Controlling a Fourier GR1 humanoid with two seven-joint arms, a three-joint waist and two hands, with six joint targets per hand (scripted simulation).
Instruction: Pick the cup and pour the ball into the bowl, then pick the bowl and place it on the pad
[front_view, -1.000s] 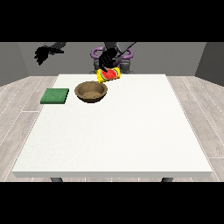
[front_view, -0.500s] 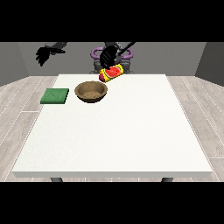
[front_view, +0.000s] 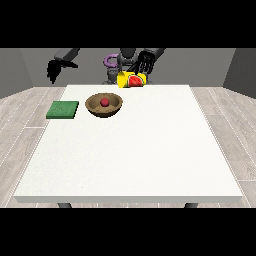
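Note:
The yellow cup (front_view: 130, 80) lies tipped on its side at the table's far edge, the red picture on its outer side facing the camera. Just above and right of it, the hand at the view's right (front_view: 145, 61) has its fingers spread and straight, pointing down toward the cup; I cannot tell whether they touch it. The small red ball (front_view: 104, 102) rests inside the brown bowl (front_view: 92, 106), which stands left of the cup. The green pad (front_view: 63, 109) lies flat to the bowl's left. The hand at the view's left (front_view: 54, 69) hangs in the air beyond the pad, fingers drooping and holding nothing.
The white table (front_view: 135, 150) stretches wide toward the camera in front of the bowl and pad. The robot's torso (front_view: 118, 67) stands behind the far edge, close behind the cup.
The red ball now sits in the bowl. The hand at the view's right has lifted and shifted right off the cup, its fingers opened. The cup has moved slightly right.

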